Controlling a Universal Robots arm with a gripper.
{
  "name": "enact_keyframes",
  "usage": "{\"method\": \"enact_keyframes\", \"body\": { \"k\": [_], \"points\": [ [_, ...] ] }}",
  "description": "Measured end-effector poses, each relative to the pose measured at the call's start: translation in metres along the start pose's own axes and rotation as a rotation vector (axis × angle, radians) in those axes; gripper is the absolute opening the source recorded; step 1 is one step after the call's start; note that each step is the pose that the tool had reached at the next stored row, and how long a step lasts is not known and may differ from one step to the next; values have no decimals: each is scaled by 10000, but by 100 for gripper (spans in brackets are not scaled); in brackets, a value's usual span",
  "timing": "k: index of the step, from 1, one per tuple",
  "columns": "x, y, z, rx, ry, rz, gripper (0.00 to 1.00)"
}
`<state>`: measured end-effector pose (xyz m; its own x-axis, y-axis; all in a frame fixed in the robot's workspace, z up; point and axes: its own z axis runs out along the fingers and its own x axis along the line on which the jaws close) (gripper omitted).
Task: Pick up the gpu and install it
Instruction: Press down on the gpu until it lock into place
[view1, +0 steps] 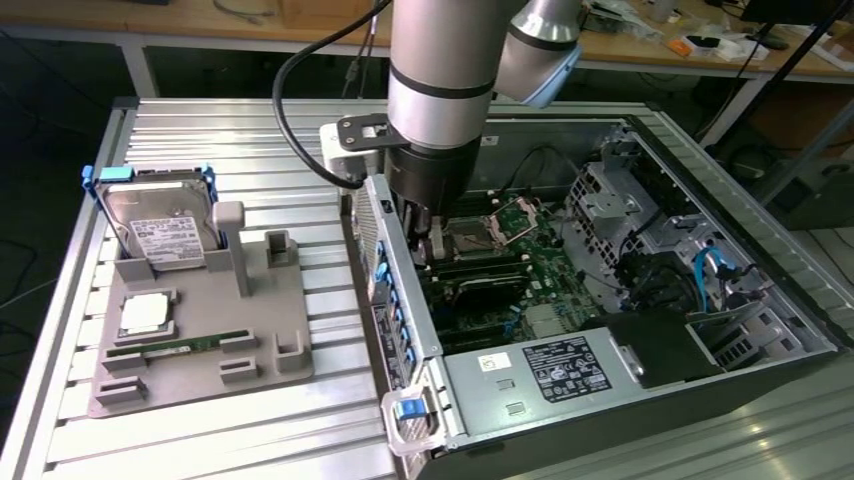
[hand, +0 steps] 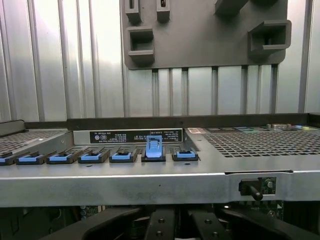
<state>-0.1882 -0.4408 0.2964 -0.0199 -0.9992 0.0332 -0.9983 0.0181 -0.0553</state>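
Closed black tool (view1: 430, 240) reaches inside the perforated grey metal computer case (view1: 747, 300).

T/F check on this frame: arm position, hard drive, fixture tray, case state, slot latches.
1. The gripper is down inside the open computer case. True.
2. The hard drive lies flat on the motherboard. False: it stands upright in the grey fixture tray, outside the case.
3. A memory stick rests in the fixture tray. True.
4. The case's side panel is closed. False: it is off, with the motherboard exposed.
5. All the blue slot latches are flat. False: one latch stands raised.
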Motion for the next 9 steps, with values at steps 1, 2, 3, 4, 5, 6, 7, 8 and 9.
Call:
{"method": "enact_keyframes", "body": {
  "k": [1, 2, 3, 4, 5, 6, 7, 8, 9],
  "points": [
    [1, 1, 0, 0, -2, 0, 11],
    [2, 1, 0, 0, -7, -1, 11],
    [2, 1, 0, 1, -8, -1, 11],
    [1, 1, 0, 0, -9, -1, 11],
    [1, 1, 1, 1, -10, -1, 11],
    [1, 1, 1, 1, -11, 0, 11],
    [1, 2, 1, 2, -12, -1, 11],
    [1, 5, 1, 3, -13, -2, 11],
    [1, 9, 2, 4, -14, 0, 11]
  ]
}}
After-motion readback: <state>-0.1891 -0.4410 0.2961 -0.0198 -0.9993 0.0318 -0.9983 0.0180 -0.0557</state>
